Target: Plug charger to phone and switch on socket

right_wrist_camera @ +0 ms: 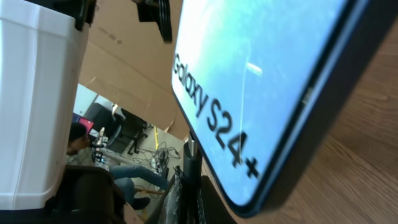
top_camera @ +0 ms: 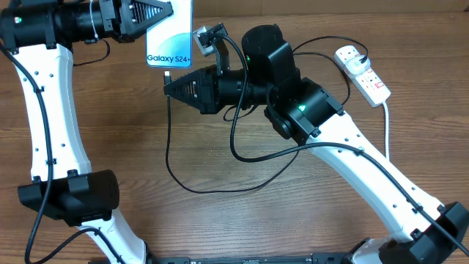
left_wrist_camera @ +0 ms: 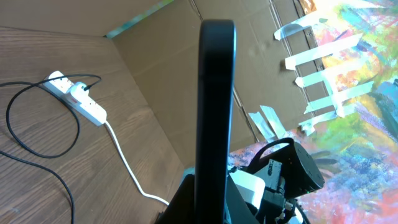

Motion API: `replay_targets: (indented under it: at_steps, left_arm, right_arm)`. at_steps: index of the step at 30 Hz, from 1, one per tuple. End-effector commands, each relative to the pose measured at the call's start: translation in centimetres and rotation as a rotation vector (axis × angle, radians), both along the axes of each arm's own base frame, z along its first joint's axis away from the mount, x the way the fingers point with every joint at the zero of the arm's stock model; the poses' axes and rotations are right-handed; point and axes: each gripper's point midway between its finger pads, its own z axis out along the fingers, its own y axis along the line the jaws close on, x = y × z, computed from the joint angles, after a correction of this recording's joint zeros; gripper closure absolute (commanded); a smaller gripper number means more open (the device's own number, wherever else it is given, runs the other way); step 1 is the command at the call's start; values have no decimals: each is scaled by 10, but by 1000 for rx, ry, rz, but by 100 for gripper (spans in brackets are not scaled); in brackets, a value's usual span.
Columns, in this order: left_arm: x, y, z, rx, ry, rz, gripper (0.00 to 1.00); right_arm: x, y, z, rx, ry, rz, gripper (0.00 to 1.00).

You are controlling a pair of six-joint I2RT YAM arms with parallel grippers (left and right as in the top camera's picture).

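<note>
Left hand: at the top of the overhead frame, left of centre — its fingers are closed on the phone's upper part and hold it up off the table.
Phone: light blue screen with the dark text "Galaxy S24+", top centre-left of the overhead frame, its lower edge just above the right hand. In the left wrist view the phone shows edge-on as a dark upright bar in mid-frame; in the right wrist view the phone fills the upper right, screen and lettering tilted.
Right hand: centre of the overhead frame, pointing toward frame left, its tip directly below the phone's lower edge. The fingers are drawn together; the charger's small connector tip stands just above them, but whether they pinch it cannot be told.
Charger: thin black cable running down from the right hand's tip, looping across the lower centre of the table and rising along the right arm. A further black strand reaches the socket at upper right.
Socket: white power strip lying diagonally at the upper right of the overhead frame, with a red switch and a white plug seated in its upper end. In the left wrist view the socket lies at left.
White cord: leaves the socket's lower end and runs down the frame.
Table: brown wood-grain surface — it carries the socket and the cables.
</note>
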Motion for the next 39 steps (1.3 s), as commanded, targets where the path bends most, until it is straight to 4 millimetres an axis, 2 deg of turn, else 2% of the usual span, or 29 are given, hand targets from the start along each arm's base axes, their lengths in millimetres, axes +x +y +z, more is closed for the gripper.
replay_targets:
  at_steps: [1, 8, 14, 26, 39]
  left_arm:
    - [-7, 1, 11, -35, -10, -26, 96]
    - [-7, 1, 11, -35, -10, -26, 96]
    - [-8, 1, 11, -35, -11, -26, 96]
    - [-6, 1, 12, -33, -21, -26, 96]
    - [-6, 1, 12, -32, -20, -26, 96]
  right_arm:
    - [1, -1, 5, 16, -11, 3, 96]
    - [13, -13, 0, 2, 19, -34, 96]
    - [14, -13, 0, 4, 19, -33, 96]
    - [-3, -6, 4, 24, 24, 49, 96]
    - [-6, -4, 3, 24, 28, 60, 96]
